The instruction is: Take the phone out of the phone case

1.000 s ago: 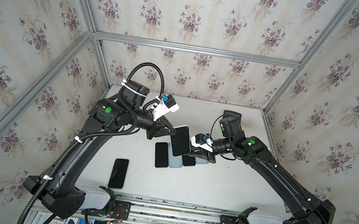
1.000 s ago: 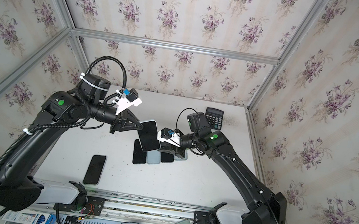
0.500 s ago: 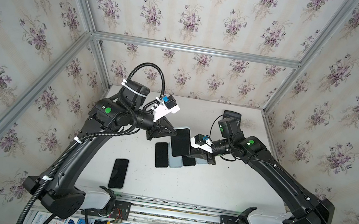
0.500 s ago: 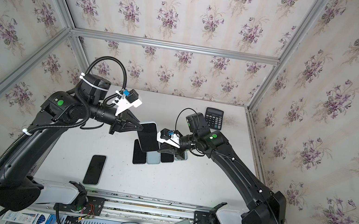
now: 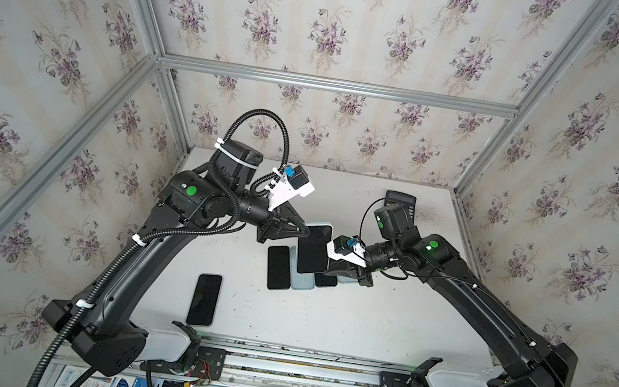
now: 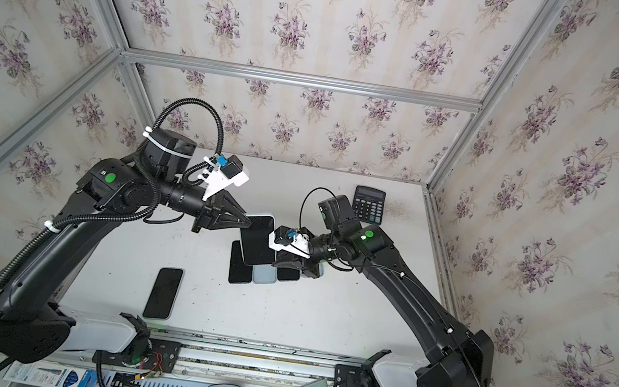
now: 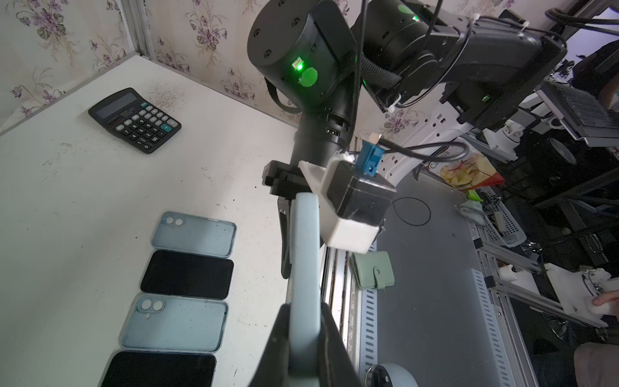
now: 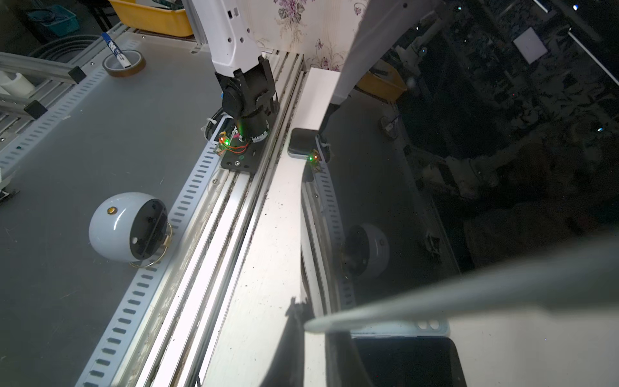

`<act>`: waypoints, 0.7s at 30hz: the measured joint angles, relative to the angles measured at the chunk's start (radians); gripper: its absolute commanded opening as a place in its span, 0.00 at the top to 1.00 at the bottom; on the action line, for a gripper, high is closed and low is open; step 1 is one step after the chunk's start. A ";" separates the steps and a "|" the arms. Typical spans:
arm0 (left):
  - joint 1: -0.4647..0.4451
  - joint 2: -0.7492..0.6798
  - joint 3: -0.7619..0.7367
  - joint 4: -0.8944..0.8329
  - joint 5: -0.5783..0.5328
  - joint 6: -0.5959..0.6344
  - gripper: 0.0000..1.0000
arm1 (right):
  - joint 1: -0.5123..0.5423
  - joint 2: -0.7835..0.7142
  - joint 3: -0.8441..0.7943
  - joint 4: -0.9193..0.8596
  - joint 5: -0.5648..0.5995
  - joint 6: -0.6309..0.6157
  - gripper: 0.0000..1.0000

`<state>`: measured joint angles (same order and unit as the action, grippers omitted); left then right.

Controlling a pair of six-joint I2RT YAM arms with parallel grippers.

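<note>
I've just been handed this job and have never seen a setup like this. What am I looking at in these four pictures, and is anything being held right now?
You are seeing two black robot arms at a white table, each ending in a two-fingered pincer. The two wide pictures come from one camera head overhead, looking down on the whole scene. The other two come from small cameras on each arm's wrist.

The left pincer is shut on a cased phone, a dark-screened phone in a pale blue case, held up above the table. The right pincer is shut at the phone's opposite edge. Whether it truly grips anything is unclear.

On the table lie two empty cases, two bare phones, a further phone lying apart, and a calculator.
</note>
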<state>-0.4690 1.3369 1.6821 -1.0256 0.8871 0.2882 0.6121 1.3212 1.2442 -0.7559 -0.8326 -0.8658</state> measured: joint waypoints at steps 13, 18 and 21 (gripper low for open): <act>-0.010 0.053 -0.043 0.166 0.127 -0.120 1.00 | 0.020 -0.069 -0.078 0.110 0.126 -0.026 1.00; -0.012 0.074 -0.039 0.199 0.192 -0.193 1.00 | 0.023 -0.087 -0.089 0.178 0.176 -0.056 1.00; -0.012 0.085 -0.039 0.201 0.209 -0.223 1.00 | 0.025 -0.094 -0.090 0.222 0.197 -0.057 0.99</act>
<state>-0.4808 1.4223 1.6428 -0.8246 1.0966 0.0654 0.6369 1.2270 1.1538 -0.5339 -0.6357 -0.9230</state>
